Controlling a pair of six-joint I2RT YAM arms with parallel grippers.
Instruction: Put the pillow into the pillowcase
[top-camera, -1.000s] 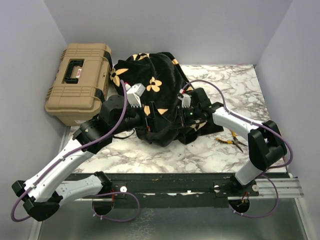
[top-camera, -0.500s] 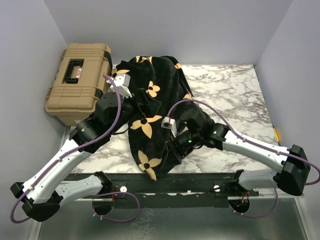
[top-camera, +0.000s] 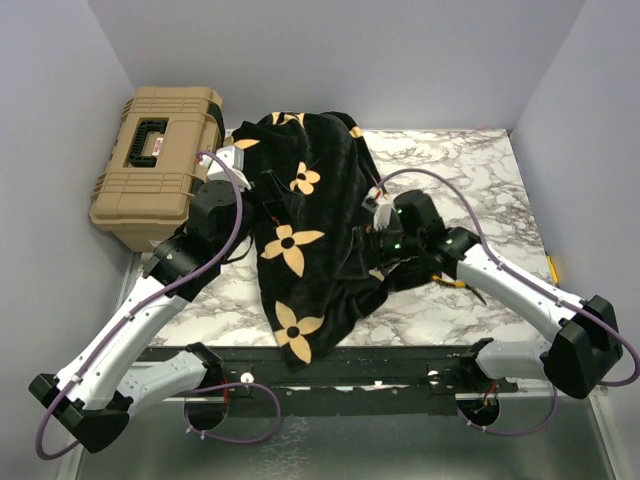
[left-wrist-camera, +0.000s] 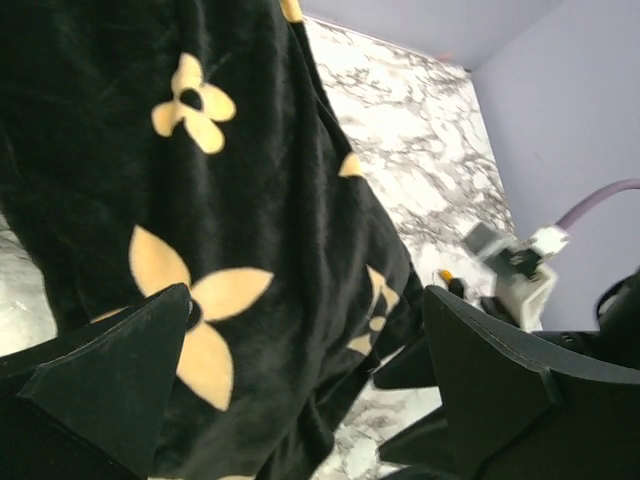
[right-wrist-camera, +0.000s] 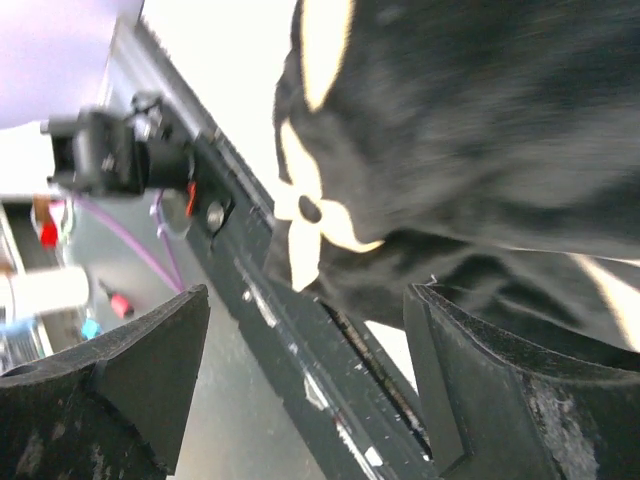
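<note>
The pillowcase, black plush with tan flowers, lies in a long heap from the back of the table to its front edge. It fills the left wrist view and the top of the right wrist view. No pillow shows; it is hidden or out of view. My left gripper is open at the cloth's left side, its jaws spread wide over the fabric. My right gripper is open at the cloth's right edge, with nothing between its fingers.
A tan toolbox stands at the back left, close to my left arm. Yellow-handled pliers lie on the marble top under my right forearm. A black rail runs along the table's front edge, and the cloth's end hangs over it.
My right gripper has opened and let go of the pillowcase, then risen. The cloth, bunched at the back before, now stretches to the front edge.
</note>
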